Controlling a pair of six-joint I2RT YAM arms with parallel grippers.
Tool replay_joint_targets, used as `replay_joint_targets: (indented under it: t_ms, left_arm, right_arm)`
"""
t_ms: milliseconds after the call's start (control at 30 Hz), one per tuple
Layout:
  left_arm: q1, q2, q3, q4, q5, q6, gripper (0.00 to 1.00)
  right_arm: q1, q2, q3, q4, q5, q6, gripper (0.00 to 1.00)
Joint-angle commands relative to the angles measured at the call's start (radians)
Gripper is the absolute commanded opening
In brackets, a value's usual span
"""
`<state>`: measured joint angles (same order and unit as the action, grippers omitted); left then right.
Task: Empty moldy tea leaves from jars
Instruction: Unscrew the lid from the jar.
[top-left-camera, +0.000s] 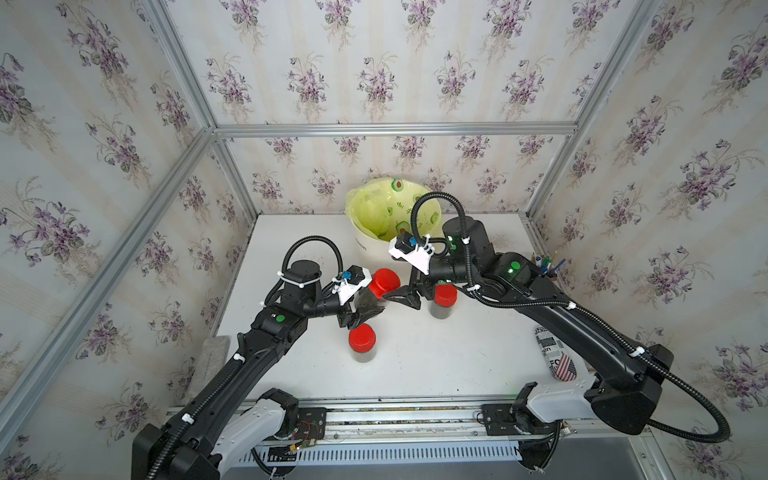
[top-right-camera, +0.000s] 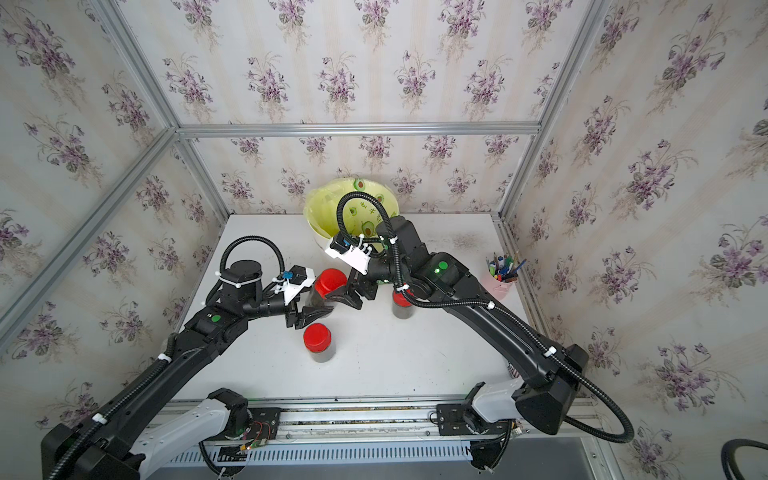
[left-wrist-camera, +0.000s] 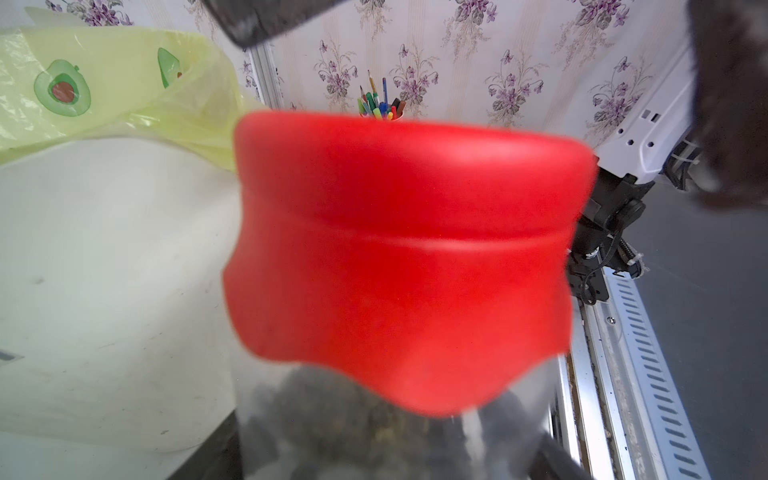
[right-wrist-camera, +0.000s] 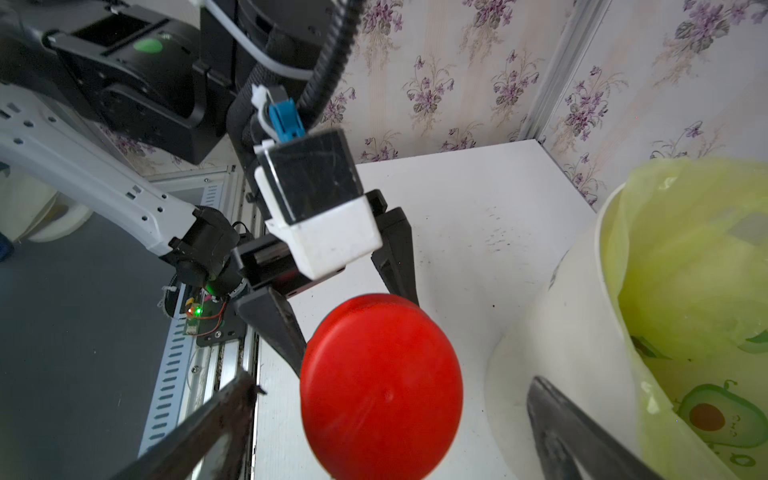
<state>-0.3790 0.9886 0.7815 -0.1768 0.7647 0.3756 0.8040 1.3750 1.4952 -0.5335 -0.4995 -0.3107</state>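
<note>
left hand (top-left-camera: 361, 311) pinches a tilted red-capped jar (top-left-camera: 371, 302); right hand (right-wrist-camera: 392, 384) spread wide by its cap (left-wrist-camera: 399, 249)

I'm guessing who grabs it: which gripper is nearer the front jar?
Left. Left gripper holds another jar right beside the front jar; right gripper, open, is farther back.

Newsprint-patterned case (top-left-camera: 555, 353) shows the letters "FO".

place: robot lab cell dressed as a home | walls: purple-flower wallpaper panels (top-left-camera: 374, 75) in silver aluminium frame bars (top-left-camera: 395, 129) | base: white counter (top-left-camera: 436, 365) | front edge: slotted metal mounting rail (top-left-camera: 415, 415)
</note>
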Motion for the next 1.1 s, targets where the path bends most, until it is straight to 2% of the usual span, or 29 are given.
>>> replay_joint_targets:
  t_ms: [0, 33, 167, 433, 700, 900, 1067]
  left_arm:
    - [0.002, 0.008, 0.008, 0.011, -0.047, 0.012, 0.56]
    - [0.001, 0.010, 0.010, 0.011, -0.070, 0.013, 0.51]
    - [0.002, 0.007, 0.007, 0.014, -0.088, 0.025, 0.51]
    - [0.002, 0.010, 0.008, 0.015, -0.081, 0.021, 0.52]
    - [0.002, 0.010, 0.007, 0.014, -0.071, 0.020, 0.52]
    - [0.002, 0.009, 0.007, 0.015, -0.069, 0.020, 0.52]
    - [0.002, 0.008, 0.006, 0.014, -0.067, 0.020, 0.52]
  right_arm:
    - [0.000, -0.008, 0.012, 0.025, 0.017, 0.180, 0.99]
    - [0.000, -0.010, 0.009, 0.018, 0.023, 0.223, 0.99]
    - [-0.001, -0.019, -0.023, -0.004, 0.081, 0.372, 0.96]
    - [0.004, -0.063, -0.127, 0.041, 0.128, 0.513, 0.94]
    - [0.016, -0.049, -0.159, 0.128, 0.108, 0.591, 0.94]
    - [0.029, -0.022, -0.147, 0.147, 0.110, 0.599, 0.94]
    - [0.032, -0.005, -0.135, 0.141, 0.137, 0.593, 0.90]
